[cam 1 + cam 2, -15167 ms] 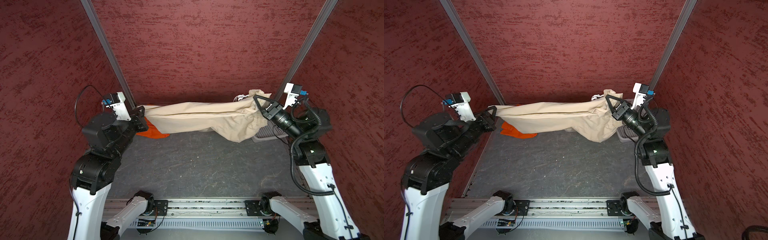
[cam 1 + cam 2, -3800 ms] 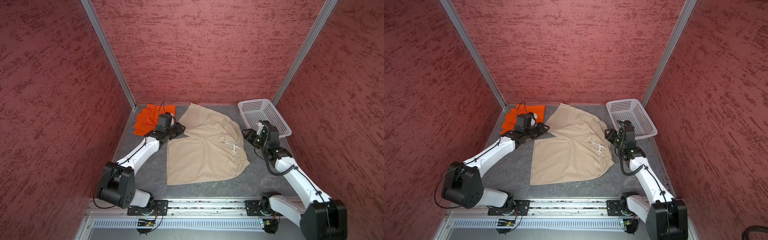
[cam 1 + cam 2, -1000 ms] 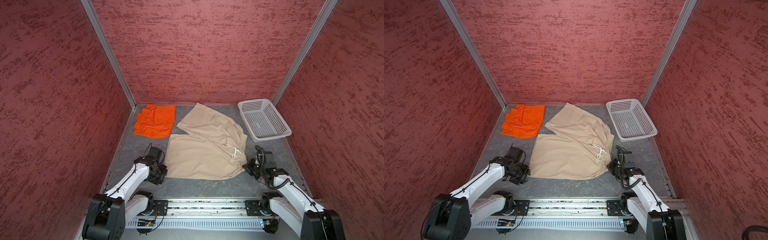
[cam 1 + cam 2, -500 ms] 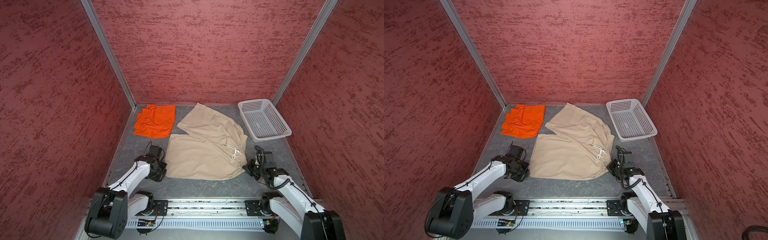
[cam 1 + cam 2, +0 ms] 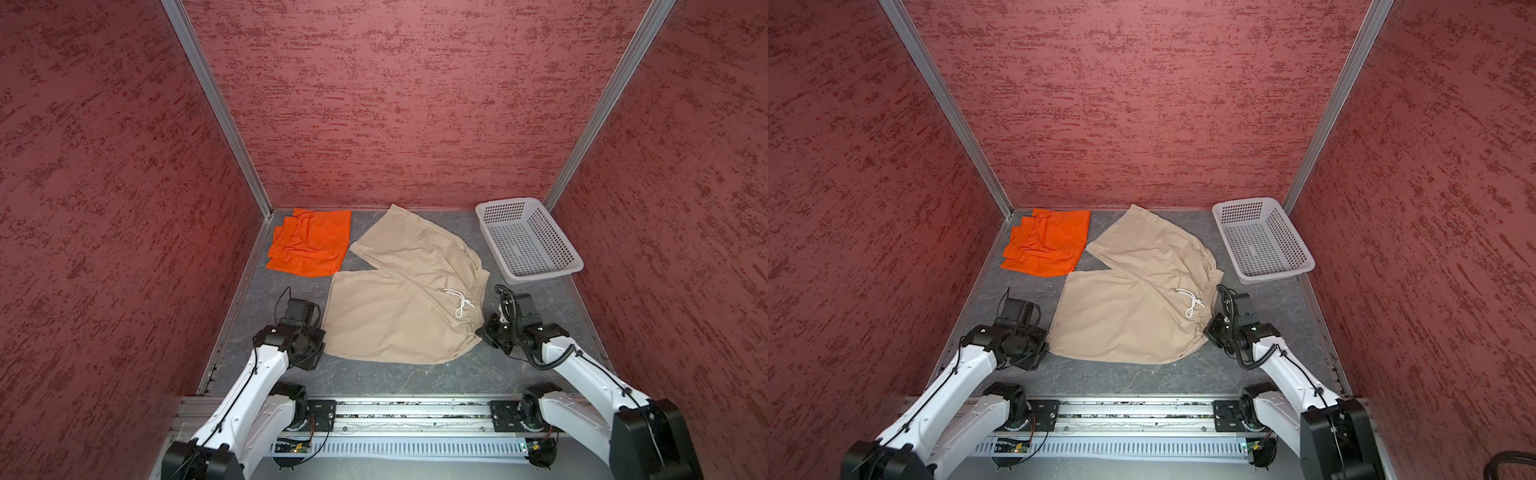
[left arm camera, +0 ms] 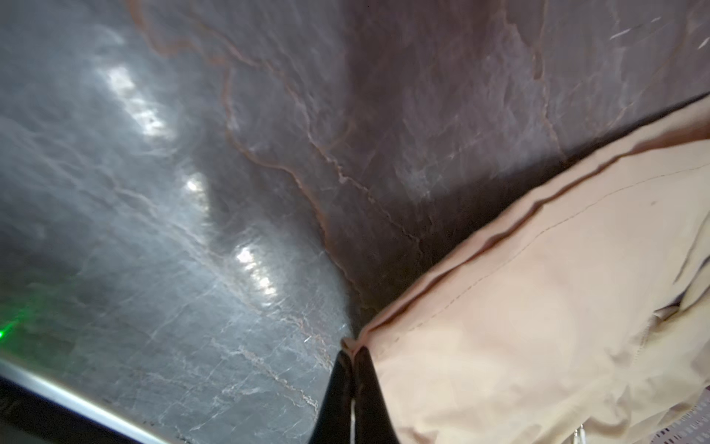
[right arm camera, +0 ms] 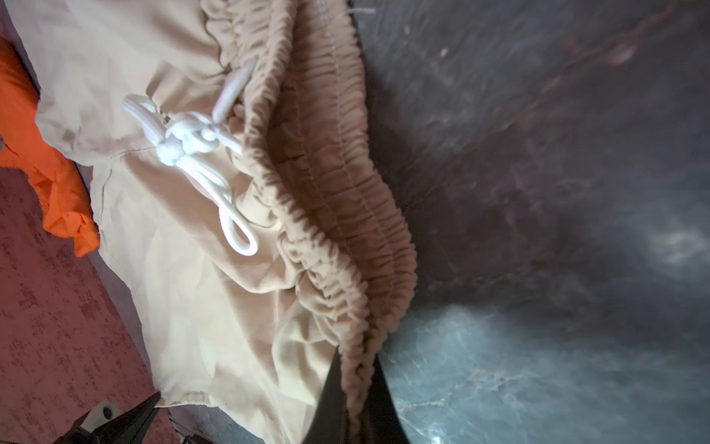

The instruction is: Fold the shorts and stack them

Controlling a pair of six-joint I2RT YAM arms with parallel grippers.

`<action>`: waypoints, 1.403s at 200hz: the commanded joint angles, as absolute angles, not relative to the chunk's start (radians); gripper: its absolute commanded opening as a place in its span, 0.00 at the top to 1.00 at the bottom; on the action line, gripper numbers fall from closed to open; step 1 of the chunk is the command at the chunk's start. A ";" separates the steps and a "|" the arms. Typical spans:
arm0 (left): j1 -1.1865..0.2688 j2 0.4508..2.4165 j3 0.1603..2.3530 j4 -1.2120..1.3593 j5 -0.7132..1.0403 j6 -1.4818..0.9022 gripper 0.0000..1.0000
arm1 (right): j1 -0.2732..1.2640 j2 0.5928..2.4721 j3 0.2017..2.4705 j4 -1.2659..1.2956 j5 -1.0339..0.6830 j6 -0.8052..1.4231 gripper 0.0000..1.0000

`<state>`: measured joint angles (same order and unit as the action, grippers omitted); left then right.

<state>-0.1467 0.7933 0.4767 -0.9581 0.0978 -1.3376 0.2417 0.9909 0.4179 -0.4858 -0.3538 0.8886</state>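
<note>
Shorts of beige cloth (image 5: 399,299) lay spread flat across the middle of the dark grey marbled worktop (image 5: 415,378). Their two legs pointed toward the left side and their gathered elastic waistband (image 7: 334,200) toward the right. One leg angled off toward the far wall, and the other lay nearer the arms' bases. A knotted white drawstring (image 5: 457,301) rested on the cloth just inside the waistband.

The left hand (image 6: 351,359) sat low at the near-left corner of the nearer leg. In the left wrist view its two dark fingers were pressed together, with the hem corner pinched between them. In both top views the wrist covered that hand, so the grip itself could not be seen there.

The right hand (image 7: 355,369) sat low at the near end of the waistband. In the right wrist view its fingers were clamped on the gathered band, with the ruffled edge squeezed between them.

Bright orange cloth shorts (image 5: 309,243) lay folded in the far left corner of the worktop, just beside the beige legs. Whether the two pairs touched could not be told.

A white perforated plastic basket (image 5: 544,275) stood in the far right corner, near the waistband but apart from it.
</note>
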 commanded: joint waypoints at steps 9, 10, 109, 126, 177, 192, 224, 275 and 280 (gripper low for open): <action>-0.146 0.668 0.447 -1.126 0.061 -1.377 1.00 | 0.280 0.866 0.428 -0.710 -0.302 0.960 1.00; -0.146 0.664 0.447 -1.129 0.061 -1.376 1.00 | 0.280 0.859 0.428 -0.717 -0.300 0.961 1.00; -0.156 0.551 0.623 -1.281 -0.048 -1.252 1.00 | 0.281 0.665 0.562 -1.238 -0.272 0.975 1.00; -0.156 0.591 0.687 -1.258 -0.074 -1.198 1.00 | 0.281 0.702 0.614 -1.271 -0.241 0.963 1.00; -0.172 0.810 0.929 -1.131 -0.172 -0.963 1.00 | 0.280 0.802 0.785 -1.336 -0.172 0.938 1.00; -0.186 0.880 1.004 -1.087 -0.204 -0.903 1.00 | 0.279 0.830 0.833 -1.351 -0.159 0.924 1.00; -0.218 1.015 1.142 -0.986 -0.243 -0.789 1.00 | 0.279 0.881 0.924 -1.383 -0.124 0.913 1.00; -0.265 1.186 1.291 -0.824 -0.254 -0.664 1.00 | 0.279 0.928 1.061 -1.397 -0.095 0.906 1.00; -0.267 1.201 1.306 -0.811 -0.251 -0.653 1.00 | 0.279 0.932 1.071 -1.399 -0.095 0.907 1.00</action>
